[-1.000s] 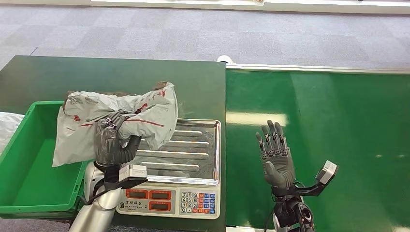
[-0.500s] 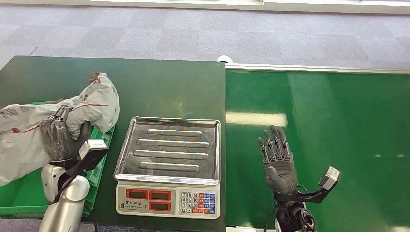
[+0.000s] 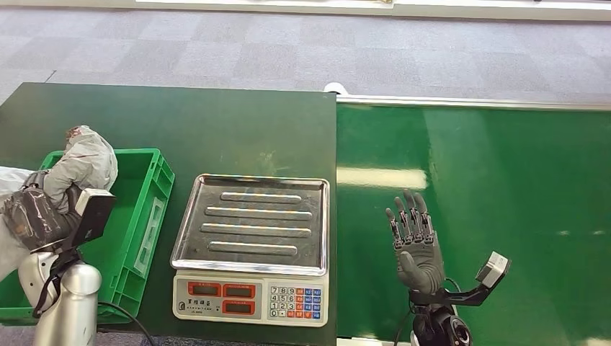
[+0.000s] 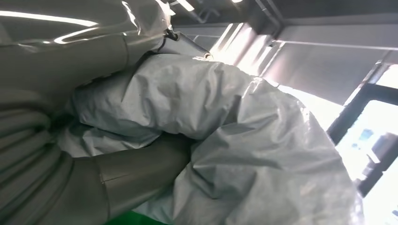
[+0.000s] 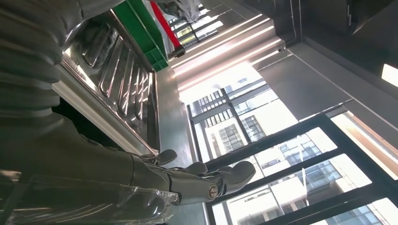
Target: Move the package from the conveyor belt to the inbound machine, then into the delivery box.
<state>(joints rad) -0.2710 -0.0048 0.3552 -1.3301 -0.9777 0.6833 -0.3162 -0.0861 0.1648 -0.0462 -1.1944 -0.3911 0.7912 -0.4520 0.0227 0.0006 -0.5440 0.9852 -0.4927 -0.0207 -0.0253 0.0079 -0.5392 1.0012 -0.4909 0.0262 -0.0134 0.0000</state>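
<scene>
A bright green conveyor belt (image 3: 490,216) fills the right half of the head view, with a silver rail along its far edge. To its left, touching it, stands a dark green table (image 3: 216,122). Grey carpet tiles cover the floor (image 3: 288,43) beyond both.

On the table's near side sits a scale (image 3: 252,249), with a ribbed steel tray on top and red displays and a keypad on its front panel. In the right wrist view the tray (image 5: 112,65) appears beside the right arm's cover.

A green box (image 3: 140,209) stands just left of the scale, at the table's left edge, its open top facing up.

The package (image 3: 83,162), a crumpled grey plastic mailing bag, is over the left part of the box, at the left edge of the view. The left hand (image 3: 32,216) grips it, fingers clenched into the plastic. In the left wrist view the bag (image 4: 244,140) bulges around the thick grey thumb pressed into it.

The right hand (image 3: 414,241) is raised over the near part of the belt, well apart from the scale. It holds nothing; its fingers (image 3: 411,213) are released, straight and slightly spread, pointing away from the robot.
</scene>
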